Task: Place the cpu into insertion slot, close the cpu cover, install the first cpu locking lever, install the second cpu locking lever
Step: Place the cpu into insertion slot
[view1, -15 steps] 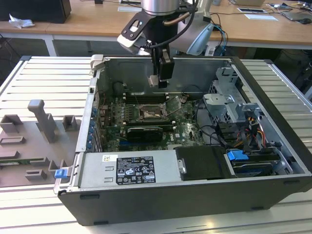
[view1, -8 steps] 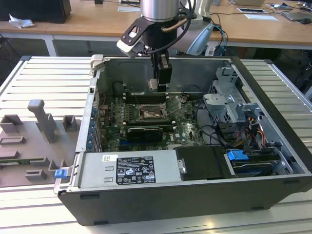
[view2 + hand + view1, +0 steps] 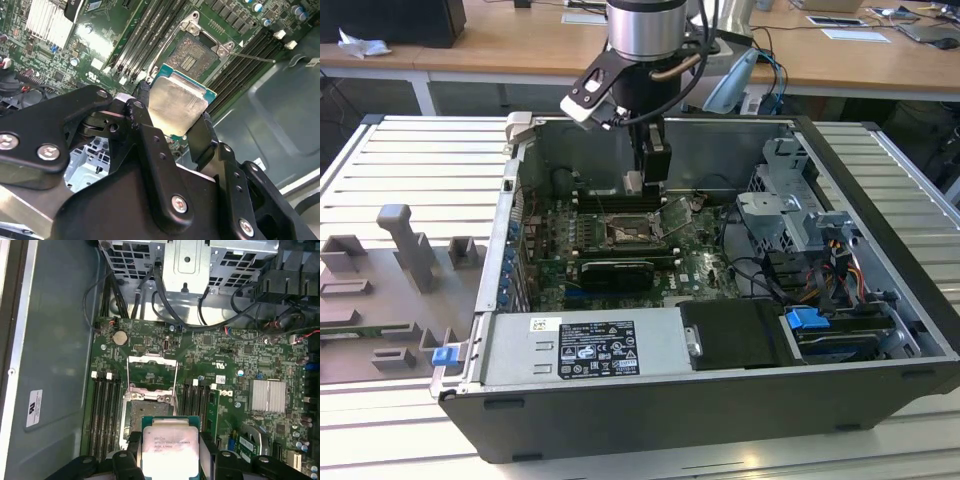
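My gripper [image 3: 642, 186] hangs inside the open computer case, shut on the cpu [image 3: 169, 445], a square chip with a pale silver face and a green edge. In both wrist views the black fingers [image 3: 143, 100] press its two opposite sides. The cpu [image 3: 177, 104] is held in the air above the green board, apart from it and a little off to one side of the insertion slot [image 3: 192, 55]. The slot [image 3: 145, 407] has a dark centre and a metal rim, and the chip partly hides it. The cpu cover [image 3: 152, 372] is swung open beside the slot [image 3: 625, 236].
Memory slots [image 3: 105, 410] flank the socket on both sides. A silver heat sink [image 3: 268, 395] and a black card [image 3: 617, 270] sit on the board. The power supply [image 3: 585, 348] and drive cage [image 3: 790, 205] with cables crowd the case. Grey fixtures [image 3: 405, 250] lie on the table.
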Tool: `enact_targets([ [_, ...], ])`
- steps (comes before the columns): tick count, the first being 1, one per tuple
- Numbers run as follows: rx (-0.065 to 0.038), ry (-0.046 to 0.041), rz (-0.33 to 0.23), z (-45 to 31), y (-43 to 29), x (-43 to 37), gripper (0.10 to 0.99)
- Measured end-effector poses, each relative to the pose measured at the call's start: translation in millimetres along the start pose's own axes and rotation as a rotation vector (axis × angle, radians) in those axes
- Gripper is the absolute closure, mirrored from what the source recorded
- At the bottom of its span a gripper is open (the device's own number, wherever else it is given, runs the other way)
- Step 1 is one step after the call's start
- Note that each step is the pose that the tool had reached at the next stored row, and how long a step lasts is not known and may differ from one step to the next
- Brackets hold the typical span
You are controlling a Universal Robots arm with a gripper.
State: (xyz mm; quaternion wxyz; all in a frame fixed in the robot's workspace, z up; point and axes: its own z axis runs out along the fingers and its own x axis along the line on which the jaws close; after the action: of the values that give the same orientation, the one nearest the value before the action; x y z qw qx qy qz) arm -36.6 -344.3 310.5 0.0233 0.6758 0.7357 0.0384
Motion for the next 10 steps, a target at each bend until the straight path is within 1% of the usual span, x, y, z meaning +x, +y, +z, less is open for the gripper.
enact_targets([
  [3, 0.0, 0.0, 0.0, 6.5, -0.7, -0.1, 0.545],
  [6, 0.0, 0.0, 0.0, 11.2, -1.3, -0.2, 0.545],
  [10, 0.0, 0.0, 0.0, 15.1, -1.6, -0.2, 0.545],
])
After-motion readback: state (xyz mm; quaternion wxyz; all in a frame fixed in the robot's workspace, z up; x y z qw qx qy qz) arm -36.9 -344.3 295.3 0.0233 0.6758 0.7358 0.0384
